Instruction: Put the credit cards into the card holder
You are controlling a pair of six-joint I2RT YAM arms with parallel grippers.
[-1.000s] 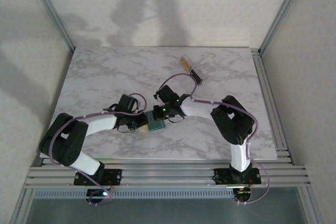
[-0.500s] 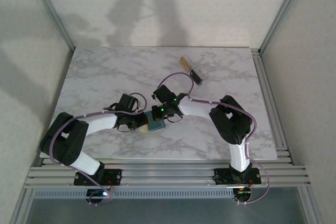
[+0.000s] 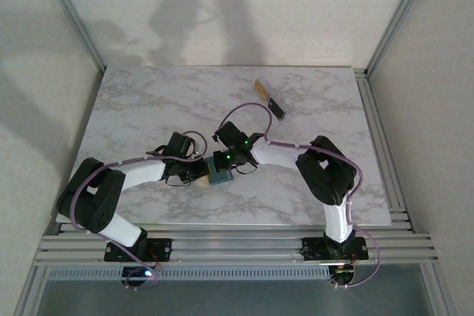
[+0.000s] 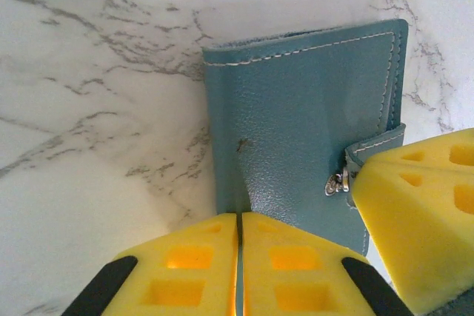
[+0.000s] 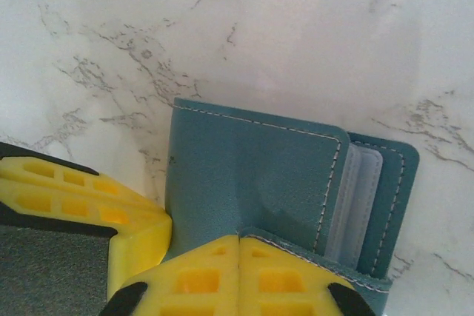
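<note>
On the marble desk (image 3: pixel 141 101) the two arms meet at the middle of the overhead frame over a teal wallet (image 3: pixel 220 176) that lies flat. The left pincer (image 3: pixel 201 174) comes to it from the left and the right pincer (image 3: pixel 223 163) from the upper right. In the left wrist view the left pincer (image 4: pixel 238 257) has its yellow pads pressed together over the lower edge of the teal wallet (image 4: pixel 296 123), in line with the crease of the spine; I cannot tell whether any leather is caught between them. The right pincer's yellow finger (image 4: pixel 422 212) sits at the lower right, touching the snap strap. In the right wrist view the right pincer (image 5: pixel 238 275) is clamped on the stitched strap at the bottom edge of the teal wallet (image 5: pixel 244 175), whose cover stands slightly ajar and shows clear inner sleeves (image 5: pixel 355 197) at the right. The credit cards lie well apart from both pincers, slantwise in the upper middle of the overhead frame, a tan one at the upper end and a dark one at the lower end.
</note>
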